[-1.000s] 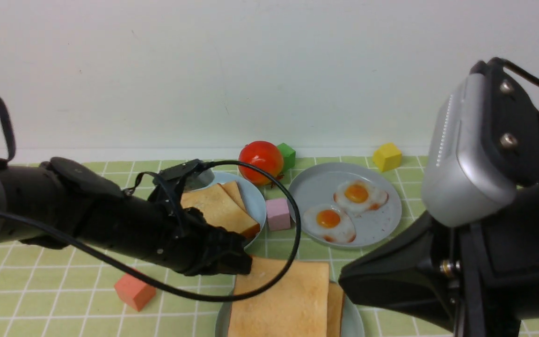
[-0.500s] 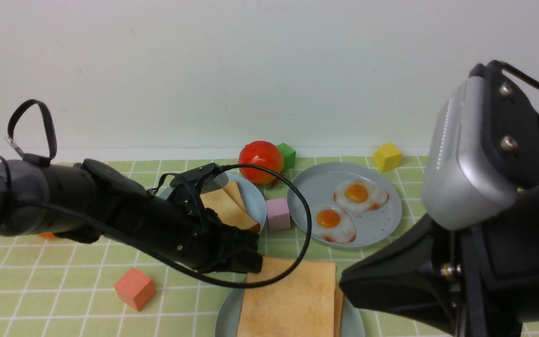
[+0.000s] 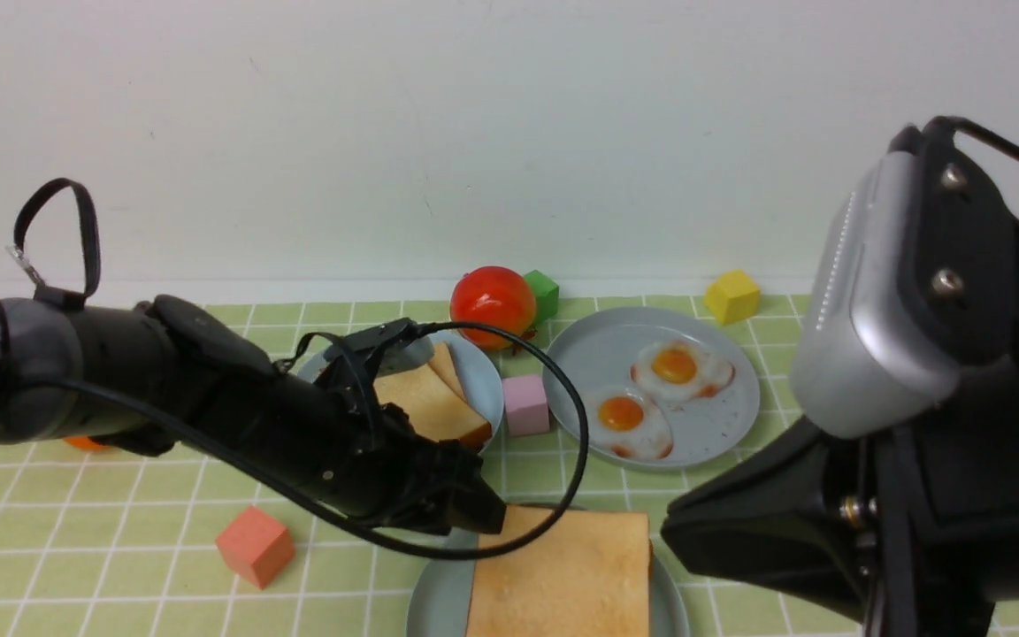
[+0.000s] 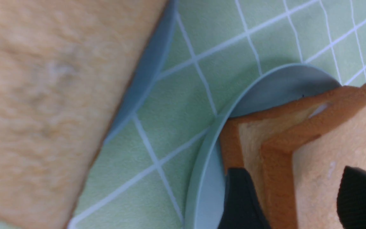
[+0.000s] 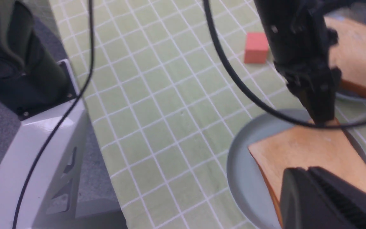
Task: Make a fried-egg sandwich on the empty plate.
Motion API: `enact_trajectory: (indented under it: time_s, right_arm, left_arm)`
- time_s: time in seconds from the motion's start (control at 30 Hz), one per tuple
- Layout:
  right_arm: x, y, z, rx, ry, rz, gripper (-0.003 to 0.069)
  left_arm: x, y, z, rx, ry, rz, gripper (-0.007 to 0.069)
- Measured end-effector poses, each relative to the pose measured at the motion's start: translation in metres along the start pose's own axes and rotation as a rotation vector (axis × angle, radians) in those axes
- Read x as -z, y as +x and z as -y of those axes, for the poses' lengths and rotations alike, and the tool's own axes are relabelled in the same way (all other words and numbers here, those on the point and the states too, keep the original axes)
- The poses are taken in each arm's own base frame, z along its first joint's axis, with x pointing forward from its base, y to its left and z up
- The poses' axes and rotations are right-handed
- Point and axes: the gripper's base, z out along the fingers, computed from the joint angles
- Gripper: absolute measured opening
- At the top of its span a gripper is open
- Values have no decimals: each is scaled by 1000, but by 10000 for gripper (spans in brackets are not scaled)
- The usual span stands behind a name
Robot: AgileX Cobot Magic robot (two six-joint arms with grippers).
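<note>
**Item:** fried-egg sandwich, closing stage.

**Change:** within the last second the left gripper has carried the top slice rightward and down; before, it hung skewed to the left, leaving the lower slice's edge bare along its right; now it lies flat and nearly square over that lower slice; judged: stacking is as good as done, with at most release and withdrawal left.

**Left jaws:** set either side of the top slice's far-left corner; whether pinching or already slack cannot be told.

**Location:** on the empty plate, front centre of the tabletop, between the two arms; nearer the robot than the light-blue plate of spare toast and the grey plate with two unused eggs.

**Appearance:** thick square slices, pale golden top face, darker brown crust; it almost covers the plate, with a crescent of rim bare at left; the egg inside is hidden from the front; the left wrist view shows a pale sliver between the two crusts, possibly its white.

**Right gripper**: high above the table; jaws appear pressed together, holding nothing.
</note>
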Motion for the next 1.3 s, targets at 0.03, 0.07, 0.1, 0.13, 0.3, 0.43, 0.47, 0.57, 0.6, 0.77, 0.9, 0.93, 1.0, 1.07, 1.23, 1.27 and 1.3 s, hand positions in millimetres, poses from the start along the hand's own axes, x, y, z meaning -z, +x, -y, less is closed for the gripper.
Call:
enact_trajectory:
  time_s: [0.03,0.07,0.1,0.13,0.3,0.43,0.47,0.57,0.6,0.77,0.9,0.93,1.0,1.07,1.23,1.27,1.3]
  right_arm:
    - [0,0,1,-12,12,-5,54]
    - [0,1,3,-35,32,-14,57]
    - [0,2,5,-57,56,-22,59]
    - [0,3,7,-79,81,-29,61]
    - [3,4,17,-204,201,-16,63]
    - [12,17,20,-287,272,33,64]
    - [14,18,19,-297,275,47,64]
    - [24,43,20,-343,346,126,62]
    - [28,52,20,-356,367,157,55]
    - [49,96,15,-375,425,349,-10]
    - [64,133,7,-348,435,493,-13]
    - [67,144,5,-334,440,522,-13]
    - [67,157,4,-318,451,543,-13]
    - [68,168,3,-300,462,570,-13]
    - [69,176,3,-260,487,593,-10]
    - [70,176,3,-255,489,594,-10]
    - [70,176,3,-253,490,594,-10]
  left_arm:
    - [6,-2,1,-1,-11,18,421]
    - [13,-4,2,-3,-24,39,423]
    - [21,-6,4,-6,-37,59,424]
    - [28,-8,6,-5,-47,77,425]
    - [72,-11,27,-36,-87,161,405]
    - [117,2,50,-68,-127,175,309]
    - [122,4,52,-89,-144,172,296]
    - [166,28,68,-48,-221,204,174]
    - [177,37,71,-24,-244,220,132]
    - [210,96,75,86,-302,276,3]
    - [225,154,76,121,-270,360,-13]
    - [227,169,76,139,-251,387,-13]
    - [230,187,75,165,-229,420,-13]
    - [233,203,75,183,-210,449,-13]
    - [244,222,81,186,-151,541,-13]
    - [245,223,81,186,-142,547,-13]
    - [245,225,82,187,-132,550,-13]
